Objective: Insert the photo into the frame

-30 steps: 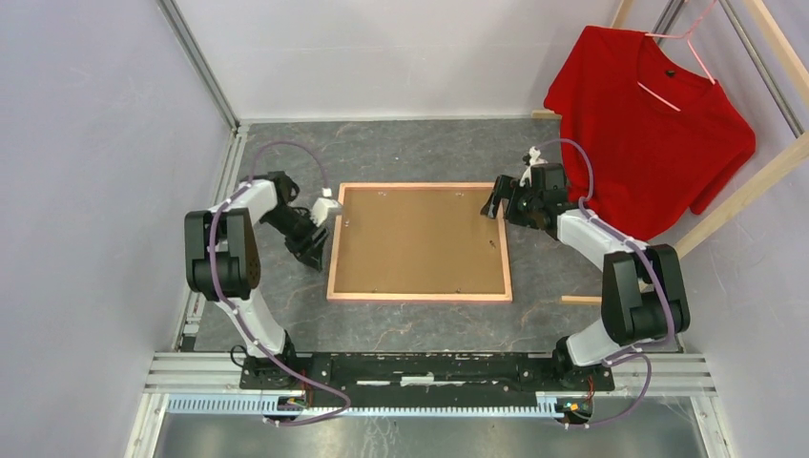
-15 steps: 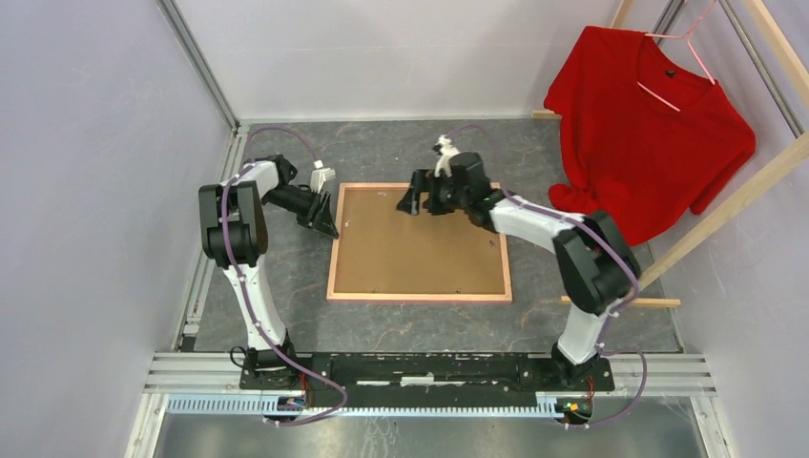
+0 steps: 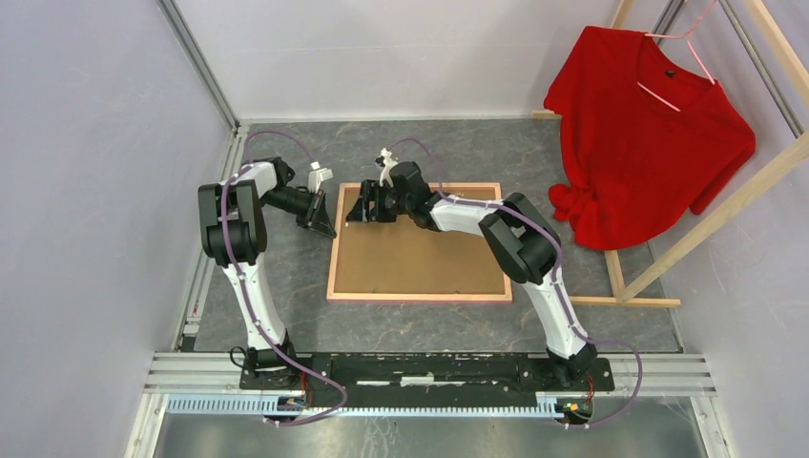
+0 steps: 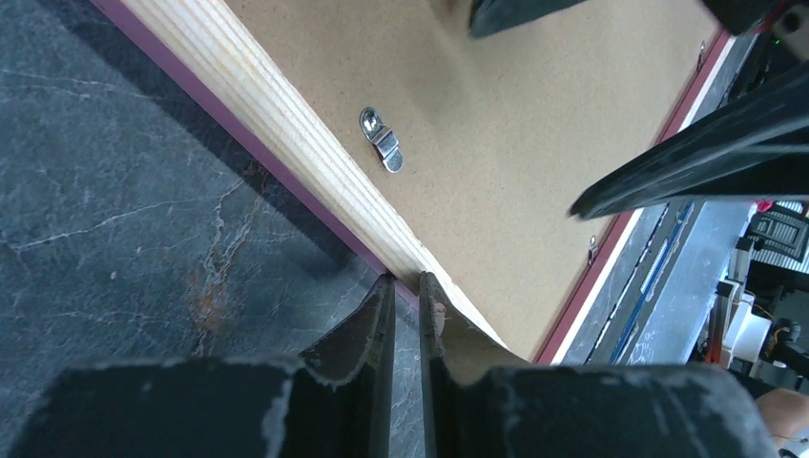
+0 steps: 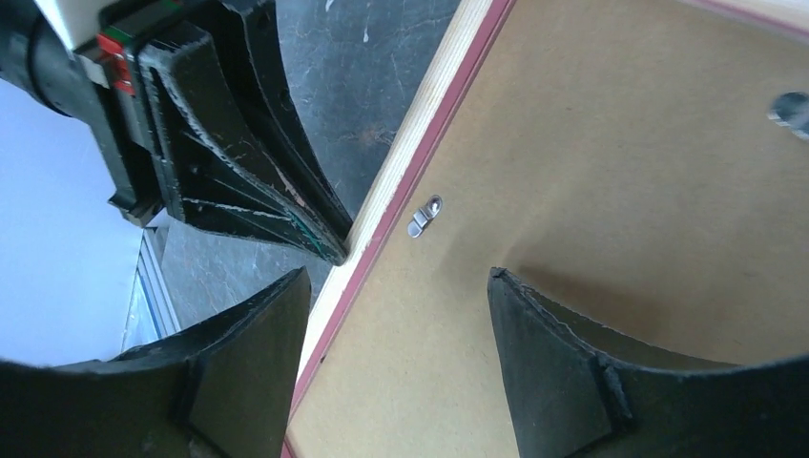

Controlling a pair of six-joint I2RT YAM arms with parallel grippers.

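The frame (image 3: 420, 298) lies face down in the middle of the table, its brown backing board (image 3: 420, 253) up and the wood rim (image 4: 286, 124) showing. A metal turn clip (image 4: 382, 140) sits on the backing near the left rim. My left gripper (image 3: 324, 227) is low at the frame's left edge. Its jaws (image 4: 405, 279) are shut to a thin slit with the rim's edge between them, and the tips touch the rim. My right gripper (image 3: 358, 212) hovers open over the frame's far-left corner (image 5: 399, 277), nothing between its fingers. The photo is out of view.
A red T-shirt (image 3: 649, 124) hangs on a pink hanger from a wooden rack (image 3: 725, 205) at the back right, and the rack's foot (image 3: 620, 301) lies on the table right of the frame. Grey walls enclose the left and far sides.
My right arm swept left across the frame, from its right edge to the far-left corner. My left gripper shifted up along the frame's left edge and closed.
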